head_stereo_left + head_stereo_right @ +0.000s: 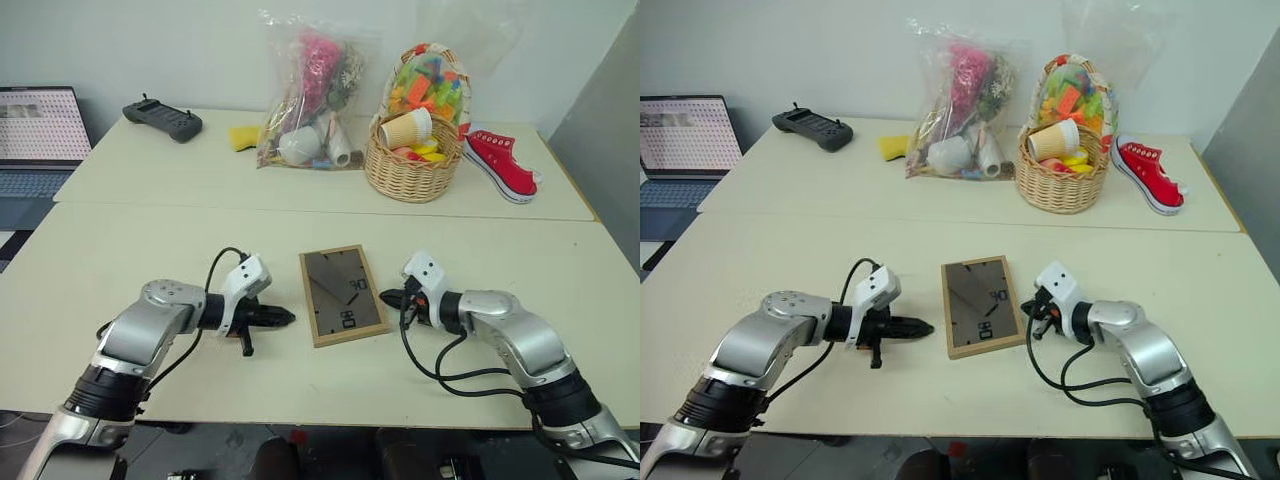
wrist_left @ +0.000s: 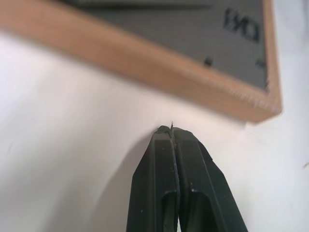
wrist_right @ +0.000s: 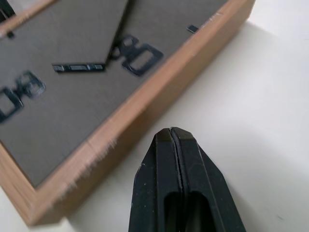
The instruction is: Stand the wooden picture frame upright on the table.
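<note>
While the wooden picture frame point(image 1: 343, 294) lies flat, back side up, in the lower middle of the tabletop point(image 1: 150, 250), its long sides run between the closed left claw point(image 1: 283, 317) and the closed right claw point(image 1: 387, 297), both just beside it.

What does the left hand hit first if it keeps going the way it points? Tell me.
Most likely the frame. The left hand, shut, points at the frame's near long edge across a short strip of bare table. Since it tilts downward, its tips might scrape the tabletop just before the wood.
</note>
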Motion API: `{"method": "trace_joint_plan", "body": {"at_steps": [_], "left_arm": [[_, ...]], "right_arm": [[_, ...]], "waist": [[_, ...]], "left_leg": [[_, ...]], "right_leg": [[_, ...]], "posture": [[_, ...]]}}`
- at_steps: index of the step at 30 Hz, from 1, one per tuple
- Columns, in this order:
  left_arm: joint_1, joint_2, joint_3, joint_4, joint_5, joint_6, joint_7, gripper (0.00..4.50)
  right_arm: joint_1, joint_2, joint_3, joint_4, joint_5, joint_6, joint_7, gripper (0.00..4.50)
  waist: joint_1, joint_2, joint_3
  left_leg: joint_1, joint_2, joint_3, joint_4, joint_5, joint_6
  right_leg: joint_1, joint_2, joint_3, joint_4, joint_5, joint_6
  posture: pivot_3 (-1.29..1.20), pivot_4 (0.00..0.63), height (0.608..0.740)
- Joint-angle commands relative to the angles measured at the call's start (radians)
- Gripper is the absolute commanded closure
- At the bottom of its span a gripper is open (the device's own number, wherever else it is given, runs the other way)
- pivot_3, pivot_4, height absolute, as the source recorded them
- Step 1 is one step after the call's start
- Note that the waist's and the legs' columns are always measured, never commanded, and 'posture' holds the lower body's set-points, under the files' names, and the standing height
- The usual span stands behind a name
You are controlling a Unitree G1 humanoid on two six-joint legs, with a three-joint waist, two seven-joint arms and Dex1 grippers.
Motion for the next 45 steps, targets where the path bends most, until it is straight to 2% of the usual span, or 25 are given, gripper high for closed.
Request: {"method": "trace_joint_plan", "body": {"at_steps": [1,5,11,15,19,22,29,31,36,37,45], "left_arm": [[0.009,-0.026,0.179,-0.066,-0.183,0.211,0.052,4.11],[-0.024,-0.07,0.345,-0.029,-0.372,0.57,0.116,3.41],[-0.06,-0.104,0.418,0.027,-0.462,0.824,0.195,2.19],[-0.059,-0.153,0.445,0.071,-0.524,0.857,0.273,1.53],[-0.041,-0.21,0.447,0.087,-0.566,0.857,0.352,0.69],[-0.018,-0.255,0.415,0.081,-0.548,0.839,0.386,0.04],[-0.022,-0.378,0.334,0.135,-0.507,0.743,0.444,0.02],[-0.033,-0.396,0.331,0.143,-0.508,0.728,0.454,0.02],[-0.047,-0.384,0.338,0.171,-0.512,0.697,0.441,0.02],[-0.047,-0.373,0.34,0.172,-0.519,0.697,0.429,0.39],[-0.081,-0.353,0.38,0.181,-0.551,0.708,0.441,2.02]], "right_arm": [[-0.033,-0.053,-0.042,0.078,-0.018,-0.091,0.061,4.5],[-0.086,-0.058,-0.042,0.186,-0.017,-0.153,0.121,4.5],[-0.107,-0.011,-0.025,0.28,-0.026,-0.203,0.153,4.5],[-0.093,0.02,-0.019,0.244,-0.021,-0.185,0.143,4.5],[-0.079,0.053,-0.004,0.189,-0.019,-0.155,0.13,4.5],[-0.061,0.097,0.014,0.116,-0.008,-0.11,0.108,4.5],[-0.042,0.184,0.037,0.036,-0.007,-0.038,0.046,4.5],[-0.038,0.183,0.035,0.029,-0.008,-0.031,0.043,4.5],[-0.017,0.14,0.021,0.042,-0.026,-0.047,0.041,4.5],[-0.013,0.131,0.016,0.048,-0.03,-0.054,0.037,4.5],[0.026,0.094,-0.027,0.032,-0.037,-0.064,0.01,4.5]], "waist": [[0.002,0.0,0.0],[-0.001,0.0,0.0],[-0.003,0.0,0.0],[-0.006,0.0,-0.001],[-0.011,0.0,-0.001],[-0.013,0.0,-0.001],[0.003,0.009,-0.008],[0.012,0.01,-0.011],[0.02,0.011,-0.013],[0.02,0.011,-0.013],[0.001,0.012,-0.013]], "left_leg": [[0.0,0.0,0.0,0.0,0.0,0.0],[0.0,0.0,0.0,0.0,0.0,0.001],[0.0,0.0,-0.002,0.0,0.0,0.0],[0.001,0.0,-0.002,0.0,0.0,0.0],[0.001,0.0,-0.002,0.0,0.0,-0.001],[0.002,0.0,-0.002,0.0,0.001,-0.002],[0.006,-0.003,-0.002,0.0,0.001,-0.001],[0.009,-0.005,-0.005,0.0,0.0,0.0],[0.009,-0.006,-0.008,0.0,0.0,0.0],[0.009,-0.006,-0.008,0.0,0.0,0.0],[0.007,-0.006,-0.013,0.0,0.0,0.0]], "right_leg": [[0.0,0.0,0.0,0.0,0.0,0.0],[0.0,0.0,0.0,0.0,0.0,0.0],[0.001,0.0,-0.001,0.0,0.0,0.0],[0.001,0.0,-0.002,0.001,0.0,0.0],[0.001,0.0,-0.002,0.002,0.0,0.0],[0.001,0.0,-0.001,0.003,0.0,0.0],[0.007,-0.003,-0.001,0.001,0.0,0.0],[0.013,-0.005,-0.005,-0.002,0.0,0.0],[0.015,-0.006,-0.008,-0.003,-0.001,0.001],[0.015,-0.006,-0.009,-0.003,-0.001,0.001],[0.015,-0.006,-0.012,-0.003,-0.001,0.0]], "posture": [[0.0,0.15,0.74],[0.0,0.15,0.74],[0.0,0.15,0.74],[0.0,0.15,0.74],[0.0,0.15,0.74],[0.0,0.15,0.74],[0.0,0.15,0.74],[0.0,0.15,0.74],[0.0,0.15,0.74],[0.0,0.15,0.74],[0.0,0.15,0.74]]}}
